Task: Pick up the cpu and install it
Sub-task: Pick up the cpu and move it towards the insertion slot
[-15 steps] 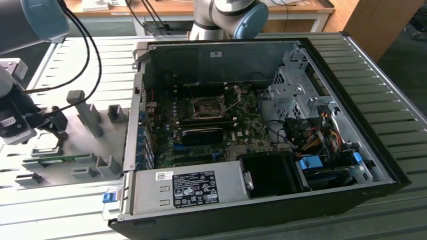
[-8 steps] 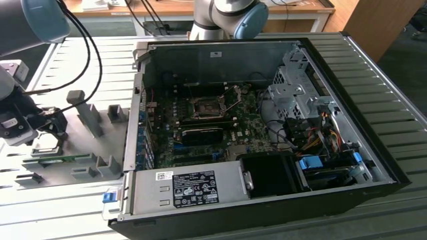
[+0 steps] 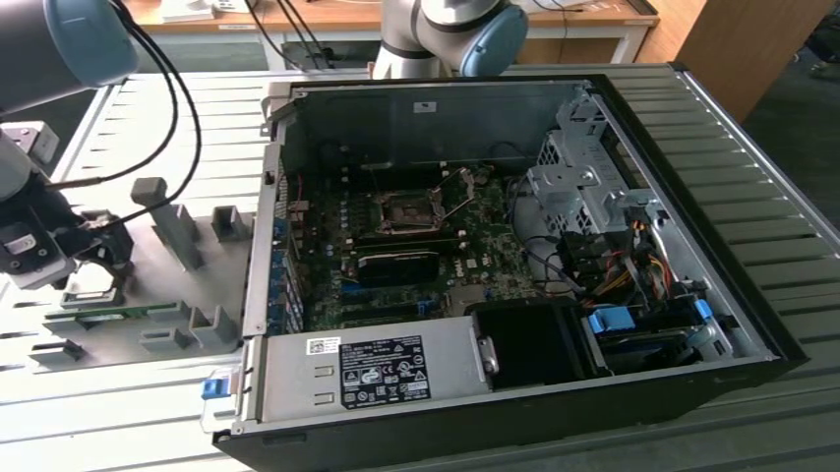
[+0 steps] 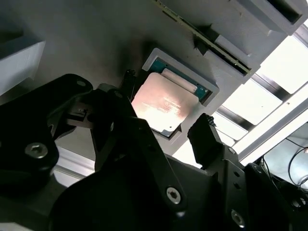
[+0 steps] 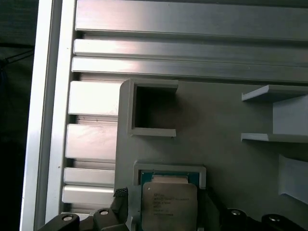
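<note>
The cpu (image 5: 169, 208) shows its silver-grey top plate in both wrist views, at the square pocket of a grey holder (image 5: 168, 168) on the fixture plate. In the second wrist view the cpu (image 4: 163, 103) sits in the grey pocket, its own board edge teal. My gripper (image 4: 166, 103) is open around it, with black fingers (image 4: 204, 132) beside two opposite edges. In the exterior view the gripper (image 3: 105, 280) hangs low over the fixture plate (image 3: 157, 295), at that view's left. The black socket (image 3: 409, 211) lies open on the motherboard inside the computer case.
Grey fixture blocks (image 3: 173, 236) stand upright on the plate near the gripper, and a memory stick (image 3: 125, 312) lies in a slot beside it. The open computer case (image 3: 525, 246) holds cables, drive cages and a power supply (image 3: 381, 369). Ribbed aluminium table (image 5: 96, 139) surrounds everything.
</note>
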`<state>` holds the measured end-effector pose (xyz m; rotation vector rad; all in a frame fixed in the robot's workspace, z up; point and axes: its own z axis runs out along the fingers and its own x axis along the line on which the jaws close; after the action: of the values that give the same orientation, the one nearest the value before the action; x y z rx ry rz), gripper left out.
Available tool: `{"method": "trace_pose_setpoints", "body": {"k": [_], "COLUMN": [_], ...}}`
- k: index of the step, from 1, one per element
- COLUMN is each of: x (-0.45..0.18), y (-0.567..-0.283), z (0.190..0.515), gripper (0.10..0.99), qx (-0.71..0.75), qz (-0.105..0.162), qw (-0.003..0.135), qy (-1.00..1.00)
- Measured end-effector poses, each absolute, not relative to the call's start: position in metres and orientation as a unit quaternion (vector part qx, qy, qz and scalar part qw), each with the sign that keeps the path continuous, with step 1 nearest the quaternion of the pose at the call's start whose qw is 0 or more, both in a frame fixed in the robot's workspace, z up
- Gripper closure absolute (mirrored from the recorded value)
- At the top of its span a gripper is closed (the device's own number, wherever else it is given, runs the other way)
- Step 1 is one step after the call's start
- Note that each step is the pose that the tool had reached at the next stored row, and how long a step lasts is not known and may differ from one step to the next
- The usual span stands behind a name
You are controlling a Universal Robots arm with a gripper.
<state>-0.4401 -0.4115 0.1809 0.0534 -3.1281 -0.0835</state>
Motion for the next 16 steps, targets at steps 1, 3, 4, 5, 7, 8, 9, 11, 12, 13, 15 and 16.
{"method": "trace_pose_setpoints", "body": {"k": [1,3,4,5,7,8,9,11,12,13,15,16], "x": [-0.4401,-0.4401,-0.4401,-0.4401,-0.4401,-0.4401,-0.4401,-0.4401,-0.4401,-0.4401,-0.4401,-0.4401], "y": [-0.4115,-0.4114,-0.4114,-0.4114,-0.4113,-0.4113,-0.4113,-0.4115,-0.4116,-0.4117,-0.4117,-0.4118], "z": [0.1804,0.1801,0.1801,0.1799,0.18,0.1803,0.1802,0.1804,0.1804,0.1804,0.1811,0.1823], "gripper": [0.373,0.439,0.506,0.506,0.506,0.506,0.506,0.506,0.506,0.506,0.506,0.506], "qx": [0.017,0.017,0.017,0.017,0.017,0.017,0.017,0.016,0.016,0.015,0.014,0.014], "qz": [-0.026,-0.025,-0.025,-0.025,-0.025,-0.025,-0.025,-0.023,-0.023,-0.023,-0.022,-0.022], "qw": [0.006,0.006,0.006,0.006,0.006,0.006,0.006,0.006,0.006,0.006,0.006,0.006], "qy": [-1.0,-1.0,-1.0,-1.0,-1.0,-1.0,-1.0,-1.0,-1.0,-1.0,-1.0,-1.0]}}
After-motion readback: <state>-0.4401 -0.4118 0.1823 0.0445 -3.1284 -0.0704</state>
